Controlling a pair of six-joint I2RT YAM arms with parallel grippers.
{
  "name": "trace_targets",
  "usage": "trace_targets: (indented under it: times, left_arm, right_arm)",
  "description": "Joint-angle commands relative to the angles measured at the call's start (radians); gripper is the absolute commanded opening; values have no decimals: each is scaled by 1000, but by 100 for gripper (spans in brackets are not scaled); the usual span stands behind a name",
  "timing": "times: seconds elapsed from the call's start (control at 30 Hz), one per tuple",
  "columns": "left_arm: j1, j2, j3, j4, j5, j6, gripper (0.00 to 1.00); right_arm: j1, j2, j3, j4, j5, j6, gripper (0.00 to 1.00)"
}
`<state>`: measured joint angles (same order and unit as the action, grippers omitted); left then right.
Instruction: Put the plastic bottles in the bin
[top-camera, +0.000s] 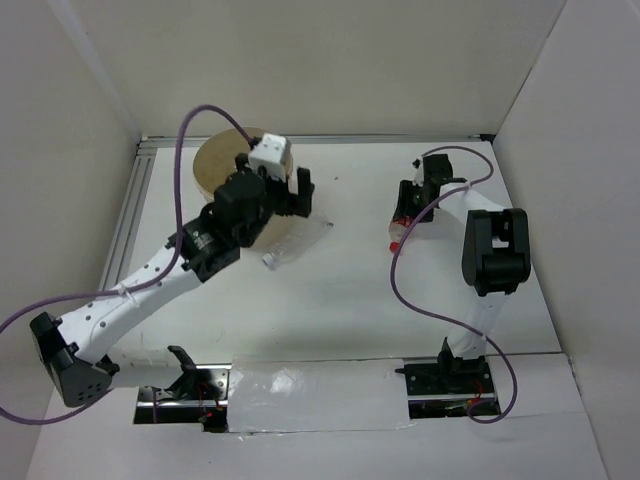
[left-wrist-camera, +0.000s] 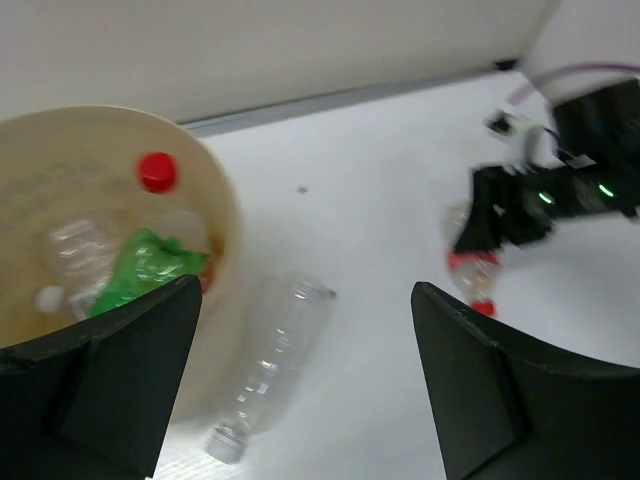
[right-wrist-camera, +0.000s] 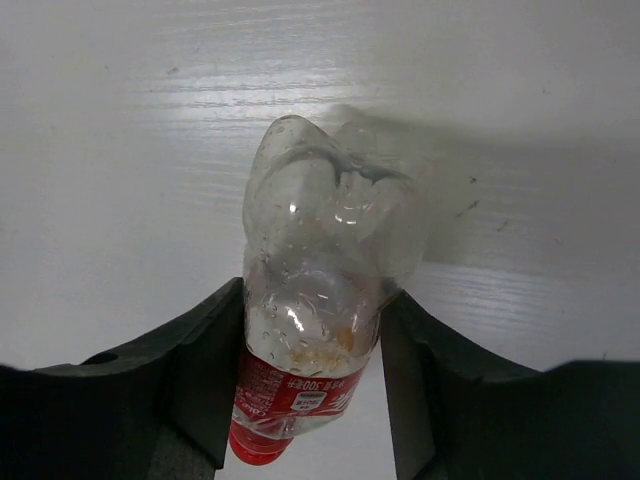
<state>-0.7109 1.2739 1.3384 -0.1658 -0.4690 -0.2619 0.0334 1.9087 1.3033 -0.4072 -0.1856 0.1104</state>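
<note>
In the top view, the bin (top-camera: 213, 165) is seen at the upper left of the frame, partly covered by the left arm. The left gripper (top-camera: 300, 192) is held just right of it, jaws spread wide with nothing gripped. In the left wrist view, a green bottle (left-wrist-camera: 150, 265), a red cap (left-wrist-camera: 157, 171) and other clear plastic are seen inside the bin. A clear bottle (left-wrist-camera: 270, 365) is laid on the white table (left-wrist-camera: 380, 180) just beside the bin wall. At the upper right of the top view, the right gripper (top-camera: 404, 222) is clamped around a red-labelled bottle (right-wrist-camera: 320, 290), with its cap toward the bottom of the right wrist frame.
</note>
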Motion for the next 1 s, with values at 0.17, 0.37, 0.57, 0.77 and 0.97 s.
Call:
trace_targets:
  times: [0.17, 0.37, 0.57, 0.77, 0.97]
  left_arm:
    - [-332, -117, -349, 57, -103, -106, 99]
    - [-514, -157, -547, -43, -233, -452, 98]
    - [-633, -134, -602, -224, -371, -859, 98]
    - [-714, -134, -624, -282, -421, -1092, 98]
    - [-788, -62, -576, -434, -468, -1267, 98]
  right_arm:
    - [-12, -68, 95, -76, -193, -116, 31]
    - [34, -151, 439, -177, -427, -285, 27]
    - [193, -129, 726, -84, -538, -253, 23]
    - [378, -40, 882, 63, -514, -160, 23]
    - [523, 129, 1003, 194, -424, -55, 30]
